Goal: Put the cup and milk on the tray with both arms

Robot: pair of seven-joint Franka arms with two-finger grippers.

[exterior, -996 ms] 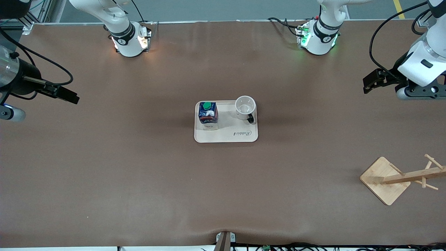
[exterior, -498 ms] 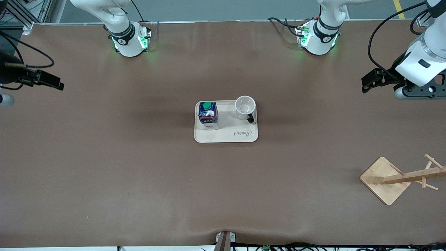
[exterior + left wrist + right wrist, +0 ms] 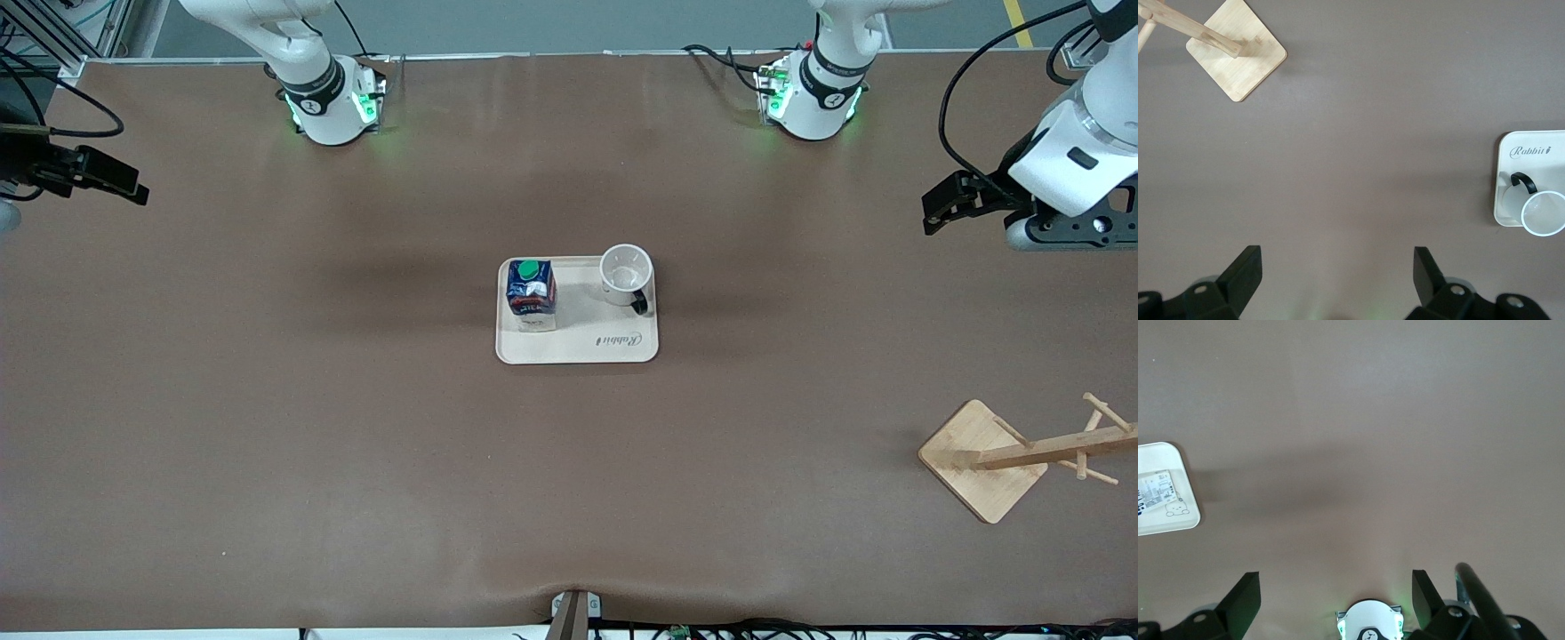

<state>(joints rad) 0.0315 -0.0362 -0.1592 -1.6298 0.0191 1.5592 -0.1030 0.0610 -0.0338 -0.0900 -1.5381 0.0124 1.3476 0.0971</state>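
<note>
Left gripper [image 3: 935,213] raised, fingers apart, right gripper [image 3: 124,187] raised, apart, both empty

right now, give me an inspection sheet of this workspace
surface: brown table, bare apart from the items below
job's things: milk carton and white mug stand upright on the cream tray, apart from each other
clutter: wooden rack toward the left arm's end, nearer the front camera than the tray
grippers: left gripper open, holding nothing, over bare table; right gripper open, holding nothing, over bare table
cables: black cables by the left arm
surroundings: grey floor above the table edge
</note>
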